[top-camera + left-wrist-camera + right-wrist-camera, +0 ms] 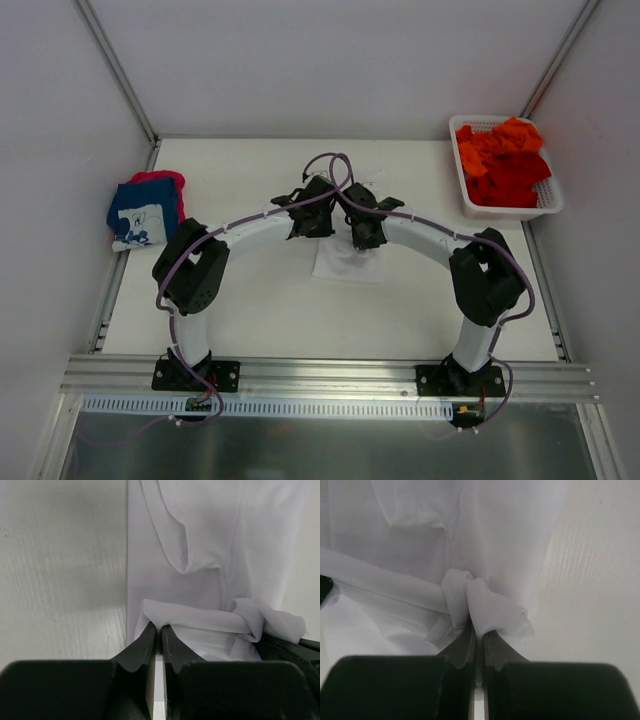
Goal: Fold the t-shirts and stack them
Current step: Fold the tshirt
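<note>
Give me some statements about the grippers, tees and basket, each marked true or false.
1. The left gripper is shut on the white tee. True.
2. The right gripper is open. False: it is shut on the white tee too.
3. The basket is at the table's far left. False: far right.
4. The navy tee lies on a pink-red tee. True.
5. The basket is empty. False: it holds orange and red tees.

White desk (pixel 250 310): white tee (pixel 340 266) mid-desk; tee stack (pixel 140 215) well left of it; basket (pixel 510 211) right, further back.
</note>
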Robot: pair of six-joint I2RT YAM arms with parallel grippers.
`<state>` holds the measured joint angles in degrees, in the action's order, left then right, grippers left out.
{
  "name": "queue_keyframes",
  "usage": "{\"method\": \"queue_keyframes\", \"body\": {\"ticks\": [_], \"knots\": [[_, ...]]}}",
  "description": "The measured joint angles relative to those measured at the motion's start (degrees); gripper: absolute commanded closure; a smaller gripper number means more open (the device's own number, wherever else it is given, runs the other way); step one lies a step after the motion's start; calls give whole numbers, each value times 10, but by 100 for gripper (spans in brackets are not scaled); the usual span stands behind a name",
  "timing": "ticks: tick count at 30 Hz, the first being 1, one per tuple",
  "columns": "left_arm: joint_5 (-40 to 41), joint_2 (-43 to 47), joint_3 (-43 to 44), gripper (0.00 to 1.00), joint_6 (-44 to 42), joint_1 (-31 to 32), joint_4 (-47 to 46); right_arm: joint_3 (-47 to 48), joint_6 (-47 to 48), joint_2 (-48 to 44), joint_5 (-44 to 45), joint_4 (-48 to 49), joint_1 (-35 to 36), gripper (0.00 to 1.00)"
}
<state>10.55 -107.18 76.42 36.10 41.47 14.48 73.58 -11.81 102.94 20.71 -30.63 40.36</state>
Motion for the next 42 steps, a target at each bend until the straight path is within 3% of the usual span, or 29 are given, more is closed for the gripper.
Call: {"method": "queue_keyframes", "body": {"ticks": [12,13,15,17,18,19,25,27,29,32,33,34,35,36,37,38,42], "knots": [[-31,-73,95,100,-43,-38,10,90,25,60,-17,-11,-33,100],[-35,-82,107,97,-48,-41,12,98,27,62,-16,-15,-36,96],[-40,-94,125,59,-58,-44,13,110,31,64,-15,-19,-40,76],[-41,-104,142,14,-66,-46,14,122,32,65,-12,-24,-44,43],[-41,-108,151,1,-71,-48,14,129,33,66,-9,-28,-47,24],[-31,-113,159,1,-73,-50,21,137,34,66,4,-35,-50,2],[4,-119,196,1,-90,-64,36,177,56,70,37,-42,-70,0],[19,-117,205,1,-98,-63,34,188,67,70,43,-41,-72,1],[24,-111,206,1,-102,-62,34,193,76,70,42,-38,-74,11],[23,-82,181,1,-102,-62,33,181,84,53,28,-27,-74,33],[20,-64,160,2,-100,-61,25,165,85,38,21,-21,-73,53],[19,-42,138,9,-99,-59,24,145,88,19,15,-18,-71,75],[19,-18,111,36,-96,-57,19,118,87,-4,8,-12,-69,92],[20,6,84,63,-90,-54,19,94,85,-30,3,-15,-66,100],[21,31,59,93,-86,-50,21,71,82,-57,-2,-14,-62,100],[22,48,41,100,-88,-46,21,53,78,-77,-6,-11,-58,99],[33,118,-41,100,-70,-23,13,-14,70,-167,-19,-9,-36,100]]}}
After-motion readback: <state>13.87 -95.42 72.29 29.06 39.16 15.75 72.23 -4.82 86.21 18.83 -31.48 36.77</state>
